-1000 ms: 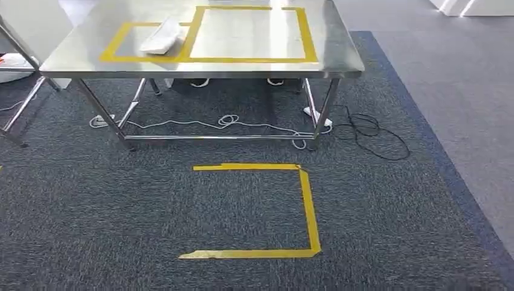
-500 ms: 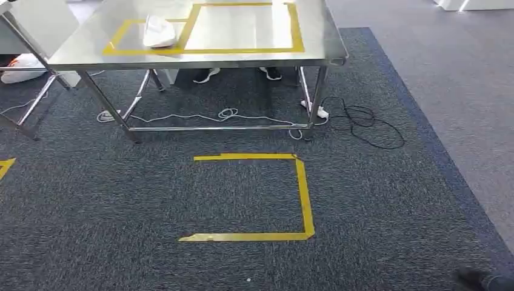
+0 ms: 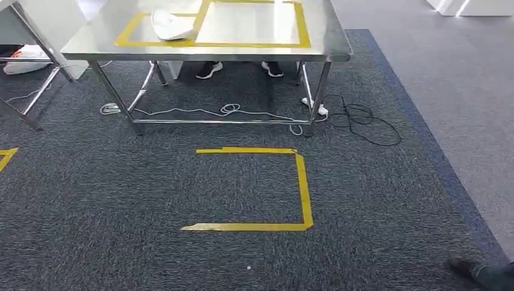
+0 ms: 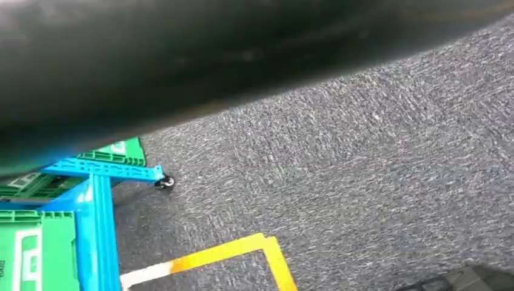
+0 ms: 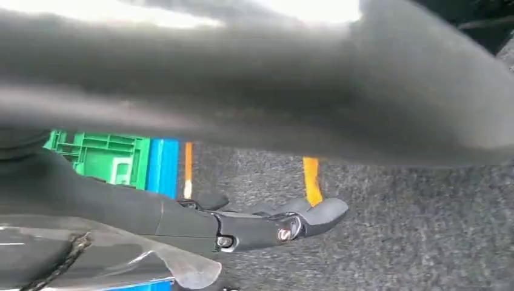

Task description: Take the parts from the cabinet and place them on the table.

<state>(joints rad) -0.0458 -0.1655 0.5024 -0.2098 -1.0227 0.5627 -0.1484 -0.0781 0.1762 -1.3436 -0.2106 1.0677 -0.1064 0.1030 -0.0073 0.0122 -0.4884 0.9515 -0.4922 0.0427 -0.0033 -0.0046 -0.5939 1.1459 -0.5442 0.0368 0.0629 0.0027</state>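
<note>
Right wrist view: right robot hand (image 5: pixel 267 227) holds nothing.

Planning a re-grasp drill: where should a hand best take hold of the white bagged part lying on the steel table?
Probably across the white bagged part's narrower middle, from above: it lies flat and low on the steel table, inside the smaller yellow tape square, leaving the top freest.

A workshop or robotics test area is suggested: a stainless-steel table (image 3: pixel 339 51) is marked with yellow tape (image 3: pixel 301 27), a taped square (image 3: pixel 306 194) is laid on grey carpet (image 3: pixel 121 200), cables (image 3: pixel 363 124) are left loose, and green crates (image 4: pixel 36 254) are stored in a blue rack (image 4: pixel 100 236).
</note>
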